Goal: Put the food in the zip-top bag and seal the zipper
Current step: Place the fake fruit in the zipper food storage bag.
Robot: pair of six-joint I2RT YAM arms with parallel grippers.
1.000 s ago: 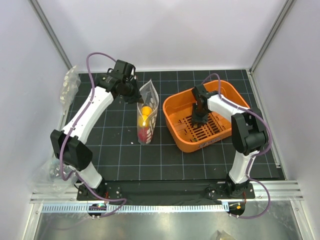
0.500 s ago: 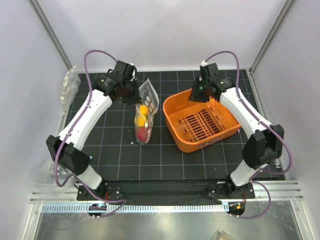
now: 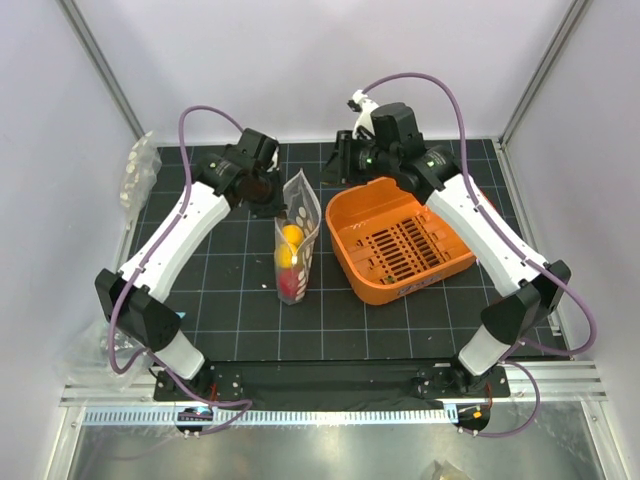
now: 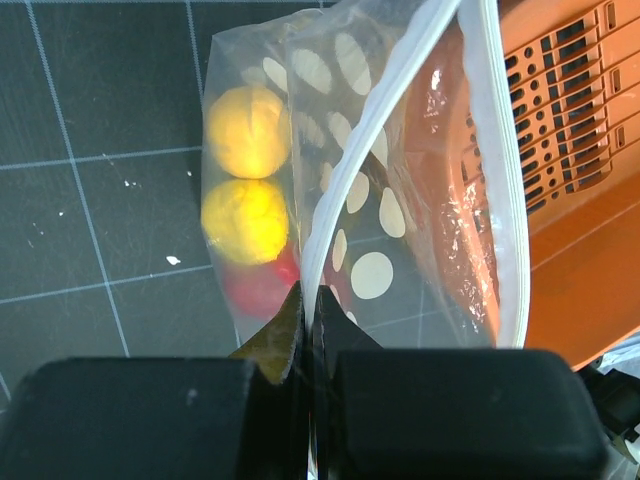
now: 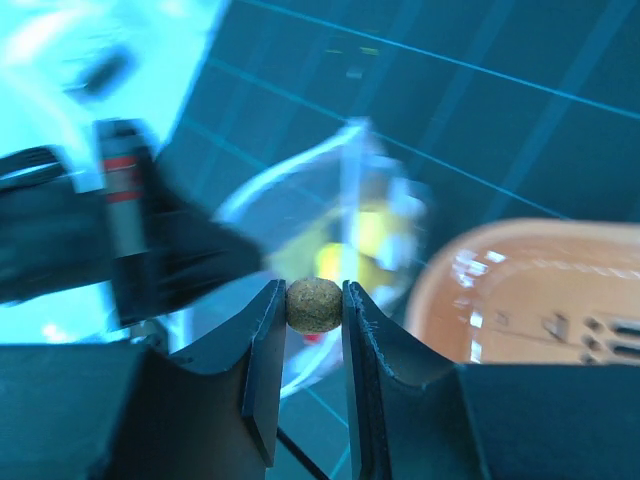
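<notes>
Carrying step: the right gripper point(image 5: 314, 300) is clamped on one small round fruit point(image 5: 314, 306) and, by judgement, brings it to the zip-top bag point(image 3: 295, 240).
Left gripper: the left gripper point(image 4: 308, 300) has its jaws pressed together on one lip of the bag, right at the zipper point(image 4: 490, 150), so the mouth stands open.
Bag position: it stands upright just beside the left wall of the orange basket point(image 3: 340, 225); whether they touch cannot be told.
Food already inside: two yellow fruits point(image 4: 245, 175) and a red one point(image 4: 258, 290) lie at the bottom of the bag, on the side away from the basket.
Held fruit and gripper: the fruit sits at the very tips of the right fingers point(image 5: 268, 320), gripped on both sides. Its colour is hard to judge in the bluish wrist view.
Right gripper position: it hangs above the far left corner of the basket, near the bag mouth but not over it.
Doing it well: the fruit should probably come right over the open mouth and go down between the two lips before the fingers part.
Risk: released too early, it may bounce off the zipper and roll down between the bag and the basket.
</notes>
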